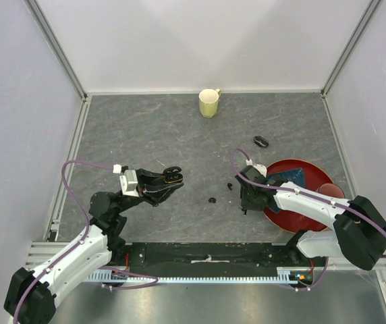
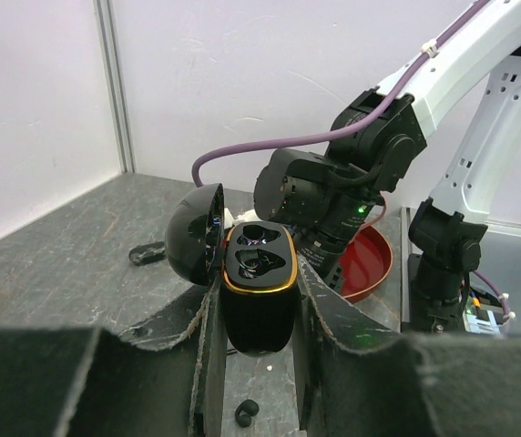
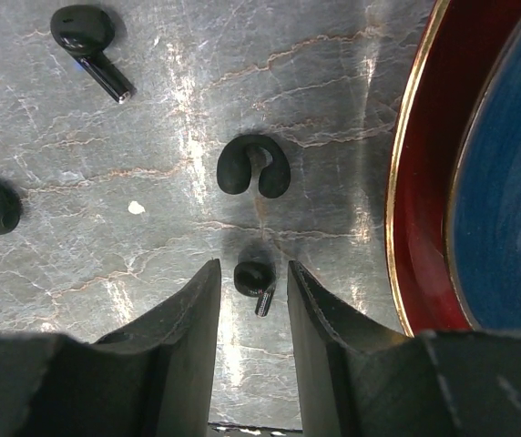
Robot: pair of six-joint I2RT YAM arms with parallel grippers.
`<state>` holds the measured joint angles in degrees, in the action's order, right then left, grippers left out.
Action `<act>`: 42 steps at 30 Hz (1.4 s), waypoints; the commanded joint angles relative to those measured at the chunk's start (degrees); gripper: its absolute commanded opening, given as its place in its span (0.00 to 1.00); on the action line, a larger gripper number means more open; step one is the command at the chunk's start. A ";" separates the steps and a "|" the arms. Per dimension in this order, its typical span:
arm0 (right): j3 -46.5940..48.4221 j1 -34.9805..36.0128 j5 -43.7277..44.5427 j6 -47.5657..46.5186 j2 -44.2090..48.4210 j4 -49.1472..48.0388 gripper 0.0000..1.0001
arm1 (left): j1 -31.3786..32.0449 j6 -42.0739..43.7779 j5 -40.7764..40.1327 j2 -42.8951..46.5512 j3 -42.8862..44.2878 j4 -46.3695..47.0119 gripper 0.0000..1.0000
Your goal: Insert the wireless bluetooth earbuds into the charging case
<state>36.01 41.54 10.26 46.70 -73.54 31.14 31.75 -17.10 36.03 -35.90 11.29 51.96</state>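
- Holding the charging case [image 2: 259, 300] upright with its lid swung open, your left claw [image 2: 257, 319] pinches the body above the worktop [image 2: 69, 246], so the sockets face up to receive.
- One of the earbuds [image 3: 254, 276] lies on the worktop between the spread fingers of your right claw [image 3: 253, 269], lined up for a pinch but not yet gripped.
- More pieces lie nearby, left of the red plate [image 3: 415, 182].

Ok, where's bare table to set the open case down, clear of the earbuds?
Free: the wide grey stretch between the mug and the left hand holding the charging case, and the far-left strip by the rail. Crowded: around the right hand, where loose earbuds lie beside the red bowl.
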 commanded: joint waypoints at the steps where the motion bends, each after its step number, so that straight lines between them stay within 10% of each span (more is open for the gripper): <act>1: -0.68 0.38 1.25 -0.03 -0.55 -1.34 0.42 | 0.24 -0.74 -0.96 -0.57 -0.13 2.53 0.02; 42: -0.41 1.53 1.69 0.76 -1.08 0.59 0.37 | 0.24 -1.27 -1.31 -1.45 -0.39 2.97 0.02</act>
<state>35.97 42.65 10.70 46.74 -74.85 30.89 31.75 -17.12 35.55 -37.82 11.25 52.42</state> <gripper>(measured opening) 0.363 0.354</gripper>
